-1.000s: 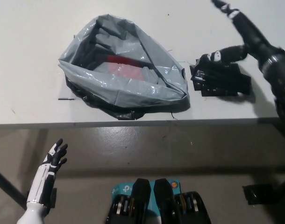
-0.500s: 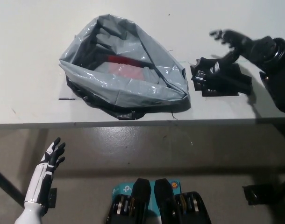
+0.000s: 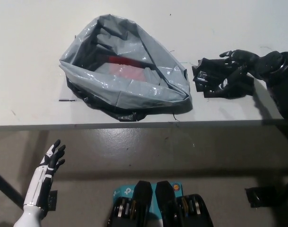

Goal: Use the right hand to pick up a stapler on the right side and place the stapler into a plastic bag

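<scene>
Fingers (image 3: 228,54) of right hand (image 3: 236,70): apart and curved, arched over the stapler (image 3: 205,79), not closed into a grip. One finger reaches toward frame left along the stapler's upper edge; others curl down over its lower right part. Black on black here, so cannot tell whether the fingertips touch the stapler.

Right arm: enters from the right edge of the frame at upper right, forearm running toward frame left. Wrist is bent so the palm faces down over the stapler's right portion.

Stapler: lying flat on the table (image 3: 30,61), right of centre in the upper half of the frame. It sits just beside the right-hand edge of the plastic bag (image 3: 130,92), apart from it, with a narrow strip of table between. It is outside the bag.

Plastic bag: grey, crumpled, mouth open and facing up, spread across the upper centre of the frame. Its lower edge lies close to the table's front edge. A red item (image 3: 127,68) shows inside, partly covered by folds.

Left hand (image 3: 50,161): lower left of the frame, below the table's front edge, over the floor. White forearm rises from the bottom edge, hand upright. Fingers (image 3: 58,148) spread, pointing toward frame top, holding nothing.
</scene>
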